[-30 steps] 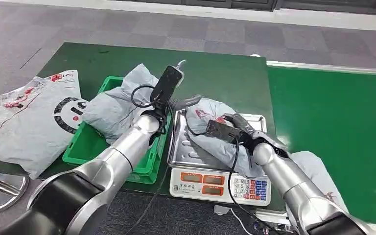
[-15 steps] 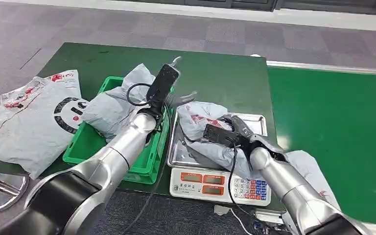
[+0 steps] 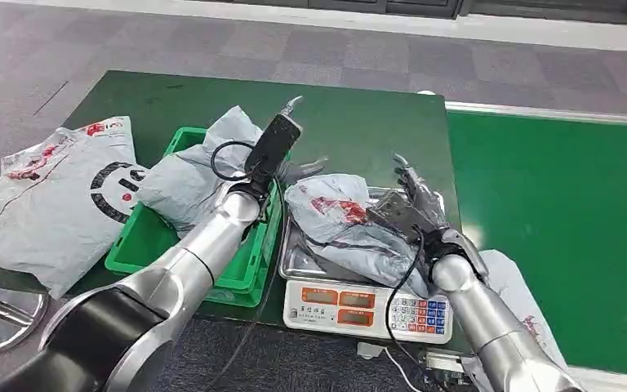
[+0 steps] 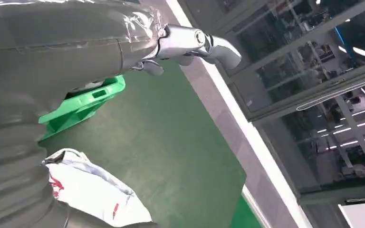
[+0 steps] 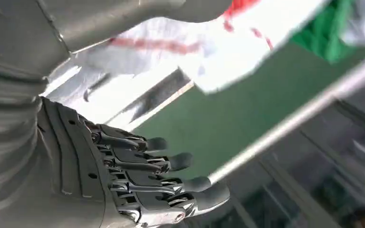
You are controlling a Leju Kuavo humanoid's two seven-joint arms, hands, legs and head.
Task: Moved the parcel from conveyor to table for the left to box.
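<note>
Both views show right hand (image 5: 142, 185) fingers spread beside parcel (image 3: 351, 233).

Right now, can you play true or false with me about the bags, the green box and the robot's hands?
1. A grey bag lies on the scale. True.
2. The right hand is gripping that bag. False: its fingers are spread, holding nothing, beside the bag.
3. The green box is empty. False: another grey bag is in it.
4. A big bag with a black ring print lies on the table beside the box. True.
5. The left hand holds nothing. True: it hangs open between the box and the scale.
</note>
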